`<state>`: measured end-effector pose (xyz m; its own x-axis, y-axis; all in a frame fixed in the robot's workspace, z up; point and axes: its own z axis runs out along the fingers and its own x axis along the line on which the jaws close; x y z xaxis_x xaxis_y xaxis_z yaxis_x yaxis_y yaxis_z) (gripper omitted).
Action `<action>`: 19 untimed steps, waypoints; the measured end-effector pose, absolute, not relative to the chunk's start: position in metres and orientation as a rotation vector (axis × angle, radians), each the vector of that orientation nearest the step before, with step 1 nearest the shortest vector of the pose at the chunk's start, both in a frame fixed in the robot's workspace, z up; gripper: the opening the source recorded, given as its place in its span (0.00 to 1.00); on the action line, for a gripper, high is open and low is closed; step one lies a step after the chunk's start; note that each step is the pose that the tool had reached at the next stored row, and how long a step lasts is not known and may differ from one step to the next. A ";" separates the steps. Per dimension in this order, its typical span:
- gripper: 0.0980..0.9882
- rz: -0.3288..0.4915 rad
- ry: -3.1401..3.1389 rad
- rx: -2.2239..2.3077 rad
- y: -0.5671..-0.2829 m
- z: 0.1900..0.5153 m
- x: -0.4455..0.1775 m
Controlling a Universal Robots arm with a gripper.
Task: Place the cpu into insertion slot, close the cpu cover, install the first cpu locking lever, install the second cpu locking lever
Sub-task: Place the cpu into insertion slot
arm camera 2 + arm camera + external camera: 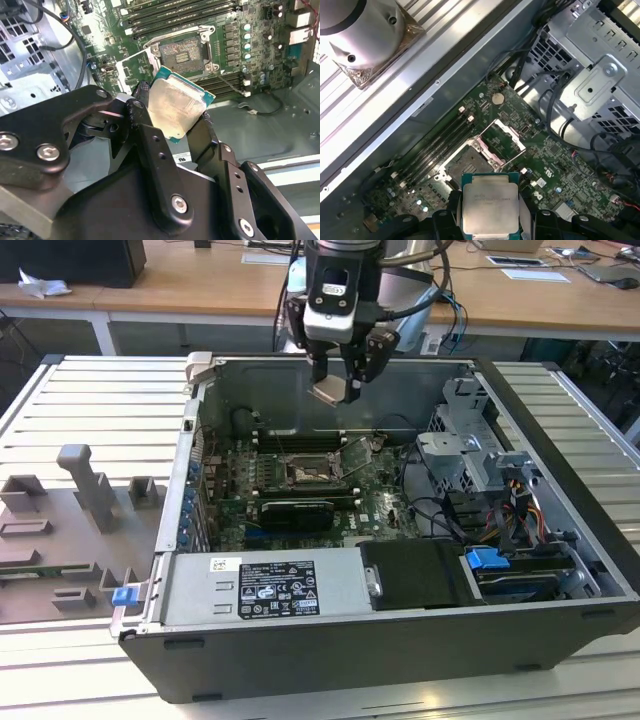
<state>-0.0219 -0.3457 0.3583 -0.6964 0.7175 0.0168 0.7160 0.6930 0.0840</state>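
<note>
Over motherboard (260,75), end effector (172,112) clamps cpu (176,106), hiding its sides.

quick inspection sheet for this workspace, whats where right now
surface: ribbed metal table with an open computer case on it
job's things: cpu held above the motherboard; insertion slot empty; cpu cover stands open
clutter: grey fixture blocks on the exterior view's left
grippers: gripper shut on the cpu, over the case
cables: loose wires beside the drive cage
surroundings: wooden desks behind
</note>
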 end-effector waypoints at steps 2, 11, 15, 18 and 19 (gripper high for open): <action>0.50 0.129 2.848 1.274 -0.346 0.358 -0.022; 0.50 0.126 2.750 1.461 -0.346 0.357 -0.022; 0.50 0.125 2.712 1.527 -0.346 0.356 -0.022; 0.50 0.125 2.706 1.536 -0.346 0.355 -0.022; 0.50 0.124 2.706 1.537 -0.346 0.354 -0.022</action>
<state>-0.0219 -0.3457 0.3538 -0.5123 0.8587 0.0158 0.8565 0.5095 0.0829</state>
